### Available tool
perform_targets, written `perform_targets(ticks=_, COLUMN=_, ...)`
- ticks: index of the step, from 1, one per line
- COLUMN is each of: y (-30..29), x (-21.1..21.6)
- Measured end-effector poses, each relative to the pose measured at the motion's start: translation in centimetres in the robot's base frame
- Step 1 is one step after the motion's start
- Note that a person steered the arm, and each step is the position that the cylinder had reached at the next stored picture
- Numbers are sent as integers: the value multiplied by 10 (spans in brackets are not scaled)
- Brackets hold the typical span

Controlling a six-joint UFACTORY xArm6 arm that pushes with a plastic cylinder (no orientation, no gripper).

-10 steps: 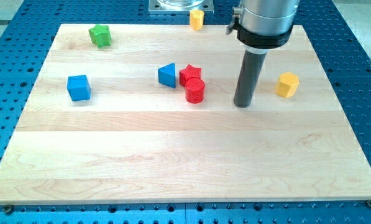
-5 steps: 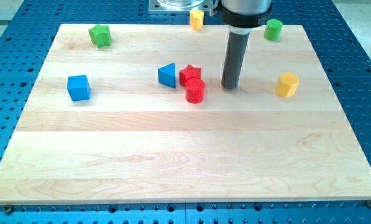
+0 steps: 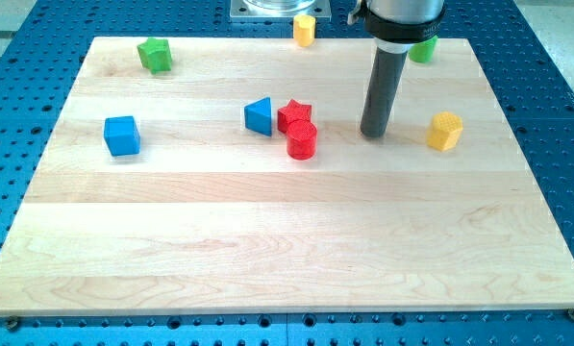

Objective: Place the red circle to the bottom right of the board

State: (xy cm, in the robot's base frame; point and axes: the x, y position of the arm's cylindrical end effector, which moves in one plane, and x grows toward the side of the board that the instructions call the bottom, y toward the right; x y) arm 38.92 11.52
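The red circle point(image 3: 302, 140) is a short red cylinder near the middle of the wooden board point(image 3: 267, 240). It touches a red star point(image 3: 292, 114) just above it. A blue triangle point(image 3: 259, 115) sits to the left of the star. My tip point(image 3: 374, 134) rests on the board to the right of the red circle, about a block's width or two away, not touching it. The rod rises from the tip toward the view's top.
A yellow block point(image 3: 445, 131) lies right of my tip. A green block point(image 3: 423, 48) sits partly behind the rod at the top right. A small yellow block point(image 3: 305, 29) is at the top edge, a green star point(image 3: 155, 55) top left, a blue cube point(image 3: 122, 135) at the left.
My tip moved left and up toward the red circle, then shifted back to the right a little. No block has moved.
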Motion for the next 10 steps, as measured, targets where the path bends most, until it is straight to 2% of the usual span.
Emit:
perform_targets(ticks=2, y=-60, x=8)
perform_targets(ticks=4, y=-134, x=40)
perform_targets(ticks=5, y=-147, x=45)
perform_targets(ticks=7, y=-173, x=95)
perform_targets(ticks=9, y=-190, x=99)
perform_targets(ticks=10, y=-192, x=130)
